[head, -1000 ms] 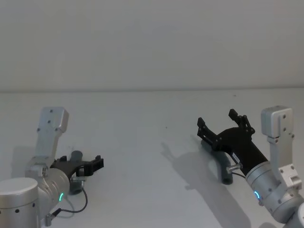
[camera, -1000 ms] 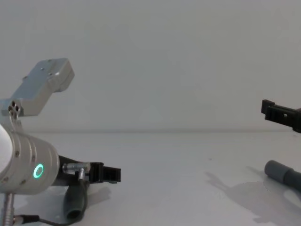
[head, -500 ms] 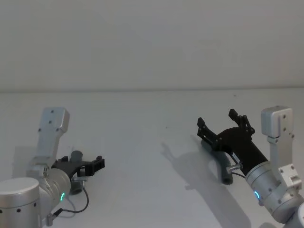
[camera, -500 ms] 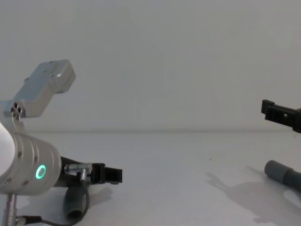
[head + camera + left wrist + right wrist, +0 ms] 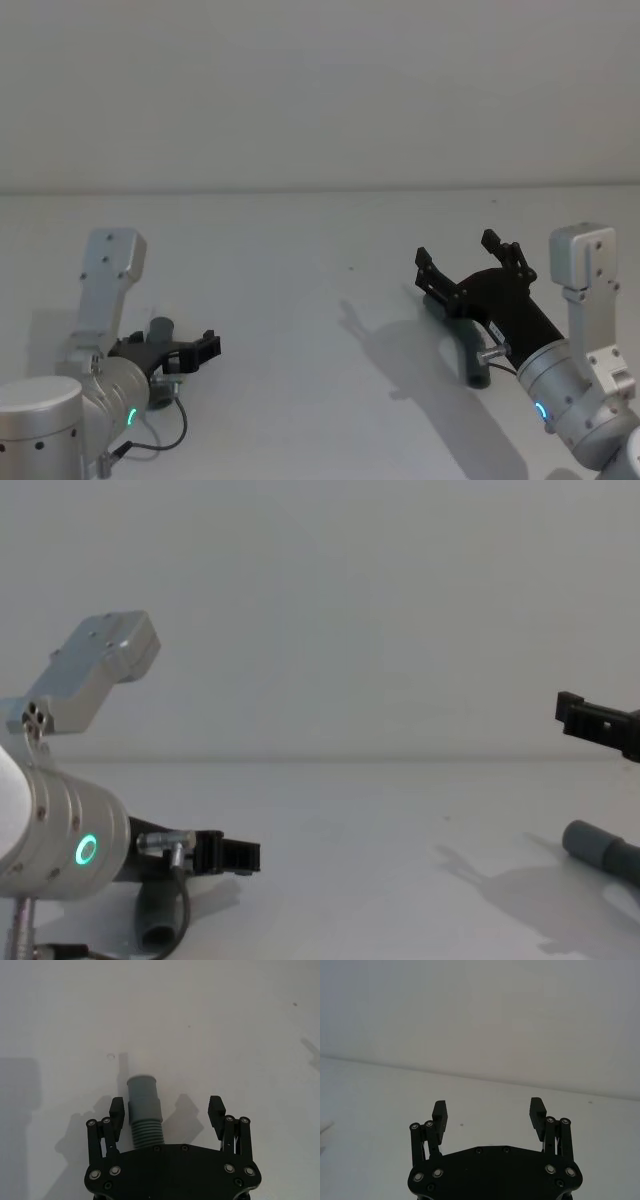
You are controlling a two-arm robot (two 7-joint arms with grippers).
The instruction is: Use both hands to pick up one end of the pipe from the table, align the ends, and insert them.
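The pipe is a dark grey ribbed hose lying on the white table (image 5: 300, 280). One smooth grey cuff end (image 5: 142, 1095) lies between the open jaws of my left gripper (image 5: 166, 1110), close to one finger, with no visible contact. In the head view the left gripper (image 5: 195, 348) sits low at the near left, over that cuff (image 5: 160, 328). The other end of the pipe (image 5: 470, 355) lies at the right, beneath my right gripper (image 5: 456, 247), which hovers open above it. From the chest, the left cuff (image 5: 155, 920) and right cuff (image 5: 600, 848) both rest on the table.
A plain white wall (image 5: 320, 90) rises behind the table's far edge. A thin black cable (image 5: 165, 435) loops from the left wrist near the table's front. Bare tabletop stretches between the two arms.
My left gripper has sunk slightly toward the table around the left cuff. The right arm and both pipe ends have stayed where they were.
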